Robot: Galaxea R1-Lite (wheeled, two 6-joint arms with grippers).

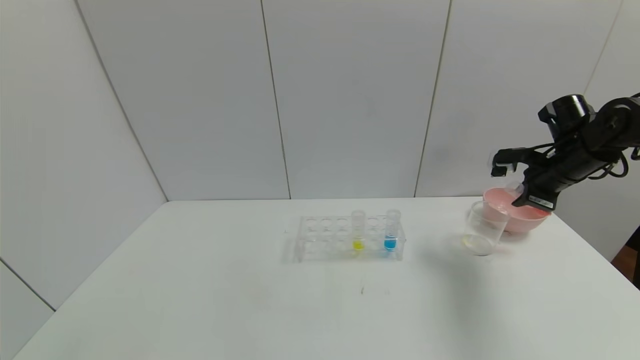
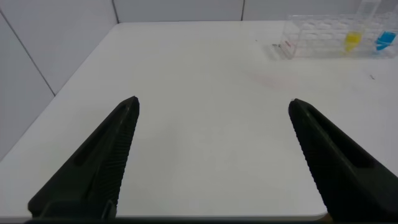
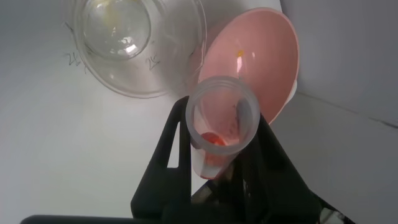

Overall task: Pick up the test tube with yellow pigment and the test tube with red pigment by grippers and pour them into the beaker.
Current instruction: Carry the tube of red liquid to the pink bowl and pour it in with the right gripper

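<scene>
Left gripper (image 2: 211, 155) is off-frame in the head view; its wrist camera shows both fingers spread wide over bare table (image 1: 200, 300), nothing between them, so it's released and idle, with the rack off at its 1 o'clock. Mid-table, the clear rack (image 1: 350, 238) holds the yellow tube (image 1: 358, 231) upright, untouched, yellow liquid in its tip. Just at its 3 o'clock, in the same rack, sits the blue tube (image 1: 392, 230), not part of the job. Further right, the beaker (image 1: 484, 228) stands upright on the table, touching or just in front of the pink bowl (image 1: 525, 217) at its 2 o'clock. Beaker bottom looks nearly clear, maybe a faint yellowish film; can't tell if anything has gone in. Right gripper (image 1: 517, 192) hangs over the bowl's near rim, just up and right of the beaker, clamped on the red tube (image 3: 219, 121). The wrist view looks straight down the tube's open mouth: red liquid sits in the tip, beaker at about 10 o'clock from it, bowl at 1 o'clock. Status as I read it: red tube picked and carried to the beaker area, pour not evidently done, tube not yet lined up over the beaker mouth. Left to do: pour red, then pick and pour yellow.
</scene>
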